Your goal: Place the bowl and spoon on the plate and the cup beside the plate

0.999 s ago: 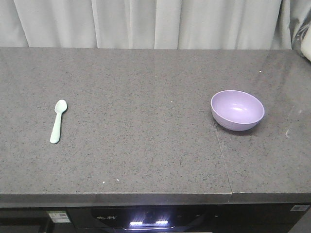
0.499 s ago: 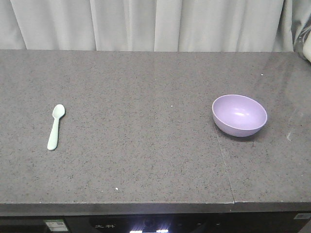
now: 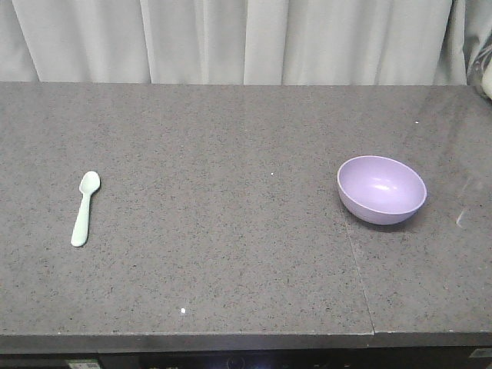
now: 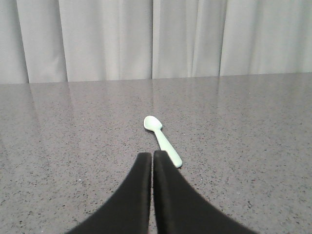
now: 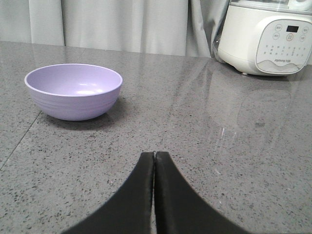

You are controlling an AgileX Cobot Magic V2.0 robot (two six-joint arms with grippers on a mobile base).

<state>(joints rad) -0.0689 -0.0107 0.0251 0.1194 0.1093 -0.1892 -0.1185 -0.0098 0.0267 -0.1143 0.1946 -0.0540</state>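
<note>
Nearest of all, on the near side of the bowl (image 3: 381, 189), runs the front edge of a speckled grey stone counter (image 3: 231, 254), and a thin seam (image 3: 359, 278) crosses the slab from that edge up to a spot just under the bowl's left side. A tiny white speck (image 3: 183, 310) lies near the same edge, well to the left of the bowl. The right gripper (image 5: 154, 156) sits short of the bowl and off to its right, its two black fingers pressed tip to tip with nothing between them; they do not touch the stone. The left gripper (image 4: 152, 158) is closed the same way and holds nothing, far to the left of the bowl, with its tips well short of the spoon and high above the counter. That pale mint-green spoon lies flat on the counter, well apart from the bowl on its left, about level with it, handle toward the near edge and scoop pointing away. The lavender bowl itself stands upright on the right part of the counter, open side up and holding nothing. Beyond the bowl and to its right a white kitchen appliance (image 5: 265, 36) with a control panel stands on the stone. Farthest back, behind the bowl, a pale pleated curtain (image 3: 231, 38) hangs along the counter's rear edge.
</note>
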